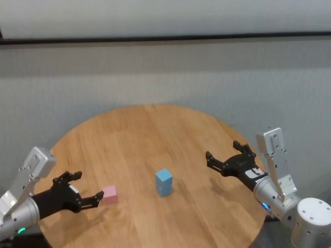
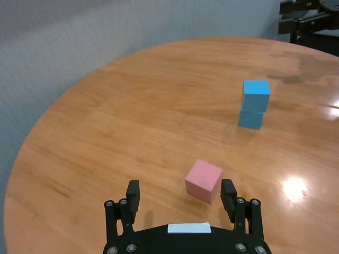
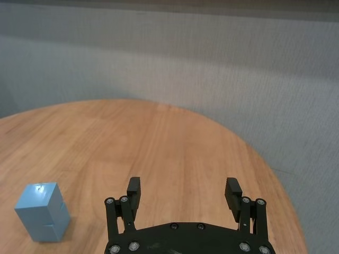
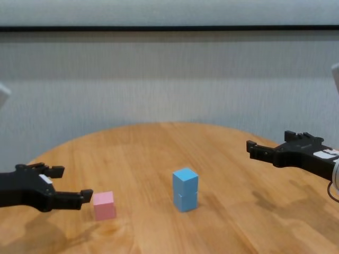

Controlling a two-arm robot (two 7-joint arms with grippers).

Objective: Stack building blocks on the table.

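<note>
Already two blue cubes (image 1: 164, 182) stand stacked near the middle of the table (image 1: 145, 134); the pink cube (image 1: 109, 195) lies alone toward the robot's left, well apart from the stack. The left gripper (image 1: 89, 192) hangs low with its fingers spread wide and empty, the pink cube just ahead of the tips, slightly nearer one finger in the left wrist view. The right gripper (image 1: 223, 158), equally wide and empty, hovers over bare wood to the right of the stack. Judging by looks, the cube is light, stiff and matte, so flat opposite side faces should give a sure hold. Nothing blocks the way to the stack, though the top blue cube sits slightly askew and may topple under a nudge.
</note>
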